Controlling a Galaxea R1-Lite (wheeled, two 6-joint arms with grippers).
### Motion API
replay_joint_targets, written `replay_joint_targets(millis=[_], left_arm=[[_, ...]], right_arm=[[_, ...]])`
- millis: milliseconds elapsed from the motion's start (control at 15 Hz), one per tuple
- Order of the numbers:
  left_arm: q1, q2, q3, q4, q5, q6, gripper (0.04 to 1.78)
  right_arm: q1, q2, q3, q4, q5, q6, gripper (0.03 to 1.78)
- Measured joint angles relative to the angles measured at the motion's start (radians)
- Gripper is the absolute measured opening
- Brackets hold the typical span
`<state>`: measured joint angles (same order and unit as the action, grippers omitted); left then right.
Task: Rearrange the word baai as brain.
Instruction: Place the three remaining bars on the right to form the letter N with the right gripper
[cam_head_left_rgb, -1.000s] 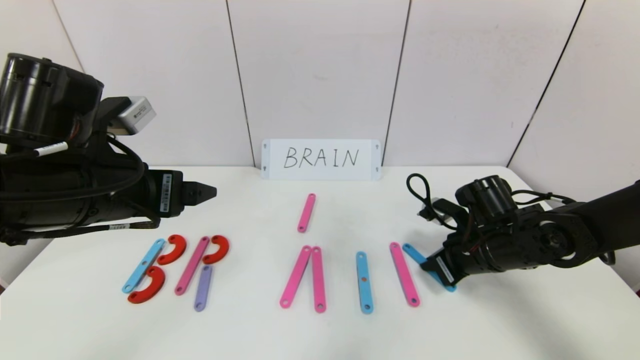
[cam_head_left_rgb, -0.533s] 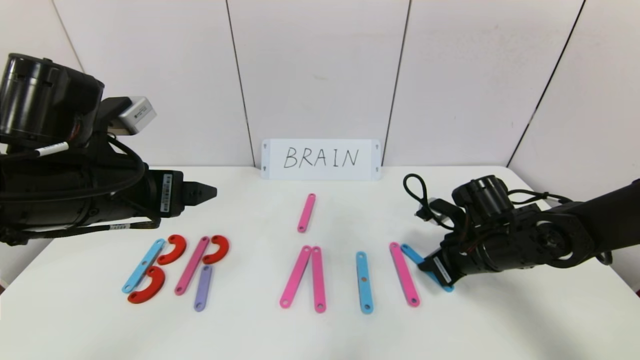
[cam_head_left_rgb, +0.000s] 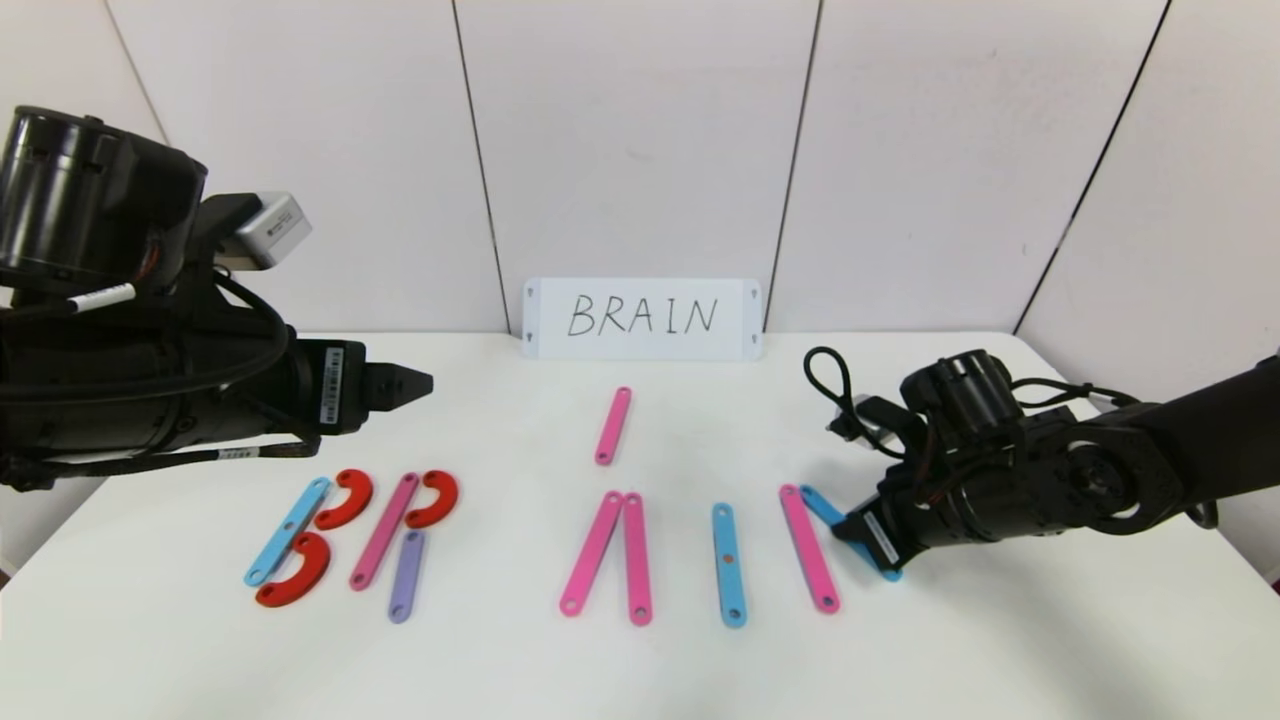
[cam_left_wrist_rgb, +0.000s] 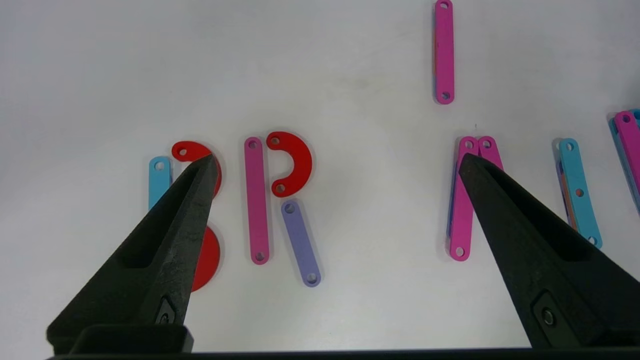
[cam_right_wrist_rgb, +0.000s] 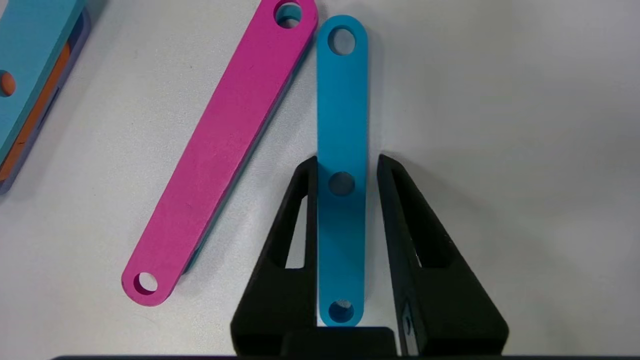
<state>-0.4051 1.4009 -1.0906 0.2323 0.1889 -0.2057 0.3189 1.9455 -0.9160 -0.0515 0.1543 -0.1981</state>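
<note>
The strip letters lie in a row on the white table (cam_head_left_rgb: 640, 670). B is a light-blue strip (cam_head_left_rgb: 287, 530) with two red curves (cam_head_left_rgb: 345, 498). R is a pink strip (cam_head_left_rgb: 384, 543), a red curve (cam_head_left_rgb: 435, 497) and a purple strip (cam_head_left_rgb: 406, 575). Two pink strips (cam_head_left_rgb: 592, 552) meet at the top as an A, and a light-blue strip (cam_head_left_rgb: 728, 565) makes the I. At the right end, my right gripper (cam_right_wrist_rgb: 346, 161) sits low over a blue strip (cam_right_wrist_rgb: 342, 110) lying flat beside a slanted pink strip (cam_right_wrist_rgb: 220, 155). Its jaws stand slightly open astride the strip, with a thin gap on one side. My left gripper (cam_head_left_rgb: 420, 382) hovers open above the B.
A white card (cam_head_left_rgb: 643, 318) with handwritten BRAIN leans on the back wall. A lone pink strip (cam_head_left_rgb: 613, 425) lies behind the A. The table's right edge runs close behind the right arm.
The right gripper has edged slightly left with the blue strip, and its jaws have eased apart from the strip. The left arm has not moved.
</note>
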Motion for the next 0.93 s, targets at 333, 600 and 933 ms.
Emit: replay_joint_targets(millis=[333, 600, 933], left_arm=[[-0.001, 0.001, 0.002, 0.0, 0.0, 0.0, 1.69], [-0.001, 0.003, 0.003, -0.001, 0.0, 0.0, 1.69], [-0.002, 0.003, 0.004, -0.001, 0.0, 0.0, 1.69]], right_arm=[[-0.039, -0.007, -0.004, -0.002, -0.012, -0.011, 1.25], [-0.055, -0.027, -0.004, -0.001, -0.011, -0.014, 1.67], [-0.057, -0.057, -0.002, -0.002, -0.01, -0.011, 1.73]])
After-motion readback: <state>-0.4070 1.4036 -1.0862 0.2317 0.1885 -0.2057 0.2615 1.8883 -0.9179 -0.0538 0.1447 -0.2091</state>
